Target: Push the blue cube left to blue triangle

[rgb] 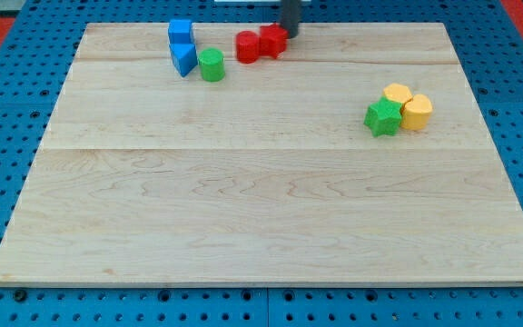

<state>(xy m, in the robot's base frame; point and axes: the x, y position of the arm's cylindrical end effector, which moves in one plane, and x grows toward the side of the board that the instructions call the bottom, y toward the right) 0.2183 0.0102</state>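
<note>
The blue cube (181, 32) sits near the view's top left of the wooden board (261, 200). The blue triangle (184, 59) lies just below it and touches it. My tip (291, 33) is at the view's top centre, right beside the right edge of a red block (273, 40). It is well to the right of both blue blocks.
A green cylinder (212, 65) stands just right of the blue triangle. A second red block (248, 46) touches the first on its left. A green star (382, 117) and two yellow blocks (397, 94) (416, 112) cluster at the view's right.
</note>
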